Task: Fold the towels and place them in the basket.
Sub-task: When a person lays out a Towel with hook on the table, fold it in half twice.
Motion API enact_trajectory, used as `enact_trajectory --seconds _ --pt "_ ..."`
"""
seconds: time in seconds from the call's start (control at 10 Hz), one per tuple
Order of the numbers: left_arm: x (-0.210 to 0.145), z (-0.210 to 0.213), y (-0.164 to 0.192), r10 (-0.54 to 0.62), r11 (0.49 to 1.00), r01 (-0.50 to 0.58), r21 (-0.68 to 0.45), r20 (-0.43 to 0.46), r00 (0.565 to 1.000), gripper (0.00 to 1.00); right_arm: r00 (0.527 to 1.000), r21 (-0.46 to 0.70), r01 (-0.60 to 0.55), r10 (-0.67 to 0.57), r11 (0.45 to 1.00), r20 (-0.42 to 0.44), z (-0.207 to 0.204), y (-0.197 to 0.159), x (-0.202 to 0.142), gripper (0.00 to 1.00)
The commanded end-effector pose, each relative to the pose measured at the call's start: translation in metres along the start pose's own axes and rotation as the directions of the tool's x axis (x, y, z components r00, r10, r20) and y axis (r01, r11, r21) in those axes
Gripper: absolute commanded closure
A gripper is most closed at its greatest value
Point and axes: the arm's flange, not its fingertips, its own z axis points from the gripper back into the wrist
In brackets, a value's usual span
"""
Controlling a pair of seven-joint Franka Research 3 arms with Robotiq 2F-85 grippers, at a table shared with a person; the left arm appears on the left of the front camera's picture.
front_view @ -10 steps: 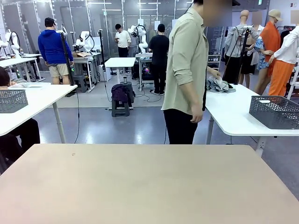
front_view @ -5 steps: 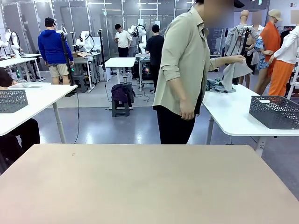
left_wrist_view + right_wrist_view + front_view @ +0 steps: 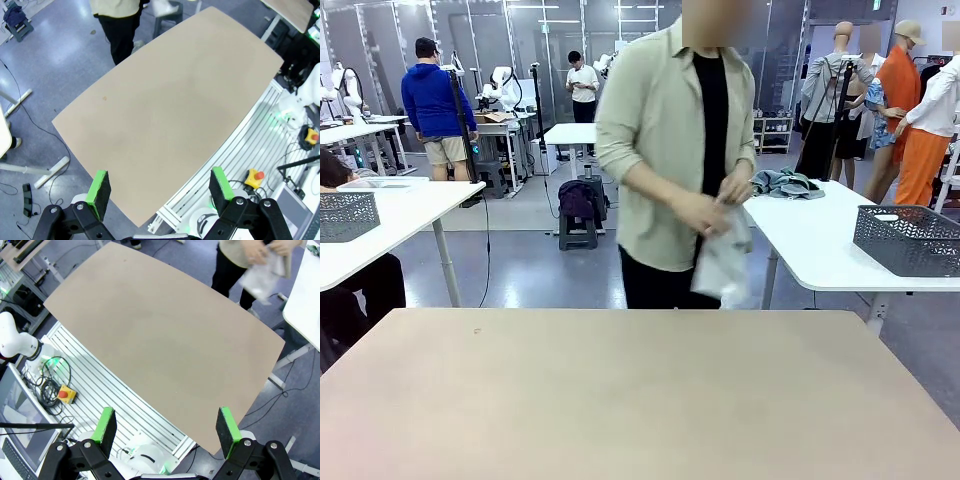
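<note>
At far edge of table, person now faces robot, both hands on off-white towel at waist; moment ago was turned to side table, cloth raised. Other towels and basket on side table. L gripper, R gripper: jaws wide, empty, above tabletop.

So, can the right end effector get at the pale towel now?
Probably not: the towel is in the person's hands past the far edge of the table, and the right end effector hangs open high above the near side.
</note>
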Motion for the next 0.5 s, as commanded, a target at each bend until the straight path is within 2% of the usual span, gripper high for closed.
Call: enact_trajectory --seconds 0.0,0.4 --pt "0.0002 0.0003 -0.0018 -0.009 1.000 0.009 -0.001 0.003 1.000 0.00 1.000 0.007 -0.012 0.012 1.000 -0.004 -0.0013 0.0003 0.0008 0.00" --pt "0.0002 0.0003 -0.0018 -0.009 1.000 0.009 -0.001 0.003 1.000 0.00 1.000 0.007 -0.012 0.012 1.000 -0.004 -0.0013 0.0003 0.0008 0.00"
